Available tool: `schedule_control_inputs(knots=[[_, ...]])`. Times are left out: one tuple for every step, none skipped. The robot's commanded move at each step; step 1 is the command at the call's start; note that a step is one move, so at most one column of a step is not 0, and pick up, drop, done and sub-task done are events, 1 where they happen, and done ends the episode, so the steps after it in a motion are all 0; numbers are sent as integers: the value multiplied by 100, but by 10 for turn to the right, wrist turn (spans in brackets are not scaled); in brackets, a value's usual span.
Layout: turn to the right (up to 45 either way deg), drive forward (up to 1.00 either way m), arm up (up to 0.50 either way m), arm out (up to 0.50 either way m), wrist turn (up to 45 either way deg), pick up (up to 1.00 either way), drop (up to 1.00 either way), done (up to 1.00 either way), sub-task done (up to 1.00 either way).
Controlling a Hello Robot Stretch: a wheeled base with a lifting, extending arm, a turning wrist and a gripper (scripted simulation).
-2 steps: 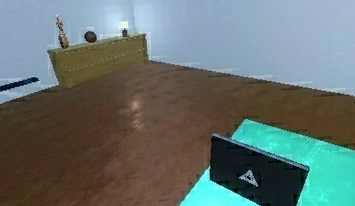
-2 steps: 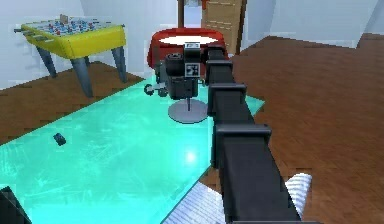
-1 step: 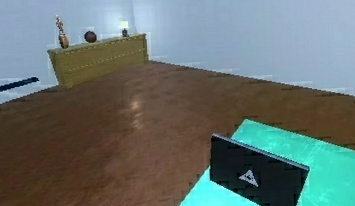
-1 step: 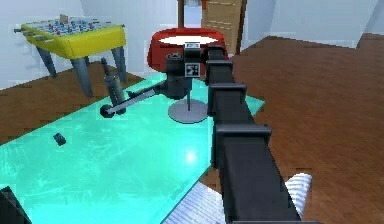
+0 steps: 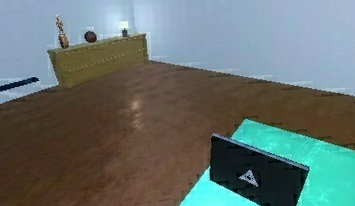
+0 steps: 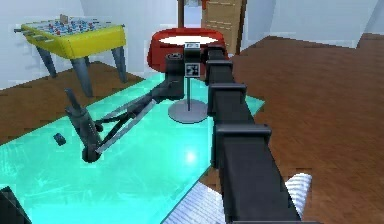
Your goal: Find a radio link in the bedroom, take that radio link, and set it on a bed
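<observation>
A turquoise table (image 6: 150, 160) spreads across the arm side view's lower left. My arm (image 6: 235, 130) runs up from the bottom edge, over the table's right edge. My gripper (image 6: 92, 148) reaches down and left from the two white squares, its thin fingers low above the table. A dark slim object (image 6: 78, 118) stands slanted at the fingers' far end, and a small dark blob (image 6: 60, 138) lies on the table just left of it. I cannot tell whether the gripper holds anything. In the forward view the table's corner (image 5: 328, 154) lies at the lower right.
A black laptop (image 5: 257, 174) sits on the table. Across bare wooden floor (image 5: 126, 123), a wooden dresser (image 5: 98, 56) holds a vase, a ball and a small lamp. A lamp with a red shade stands on the table; a yellow foosball table (image 6: 75, 38) and a wooden door (image 6: 225, 20) stand beyond it.
</observation>
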Motion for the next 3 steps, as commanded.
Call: schedule_control_inputs(knots=[[0,0,0,0,-210,0,0,0,0],[0,0,0,-30,0,0,0,0,0],[-450,0,0,0,0,0,0,0,0]])
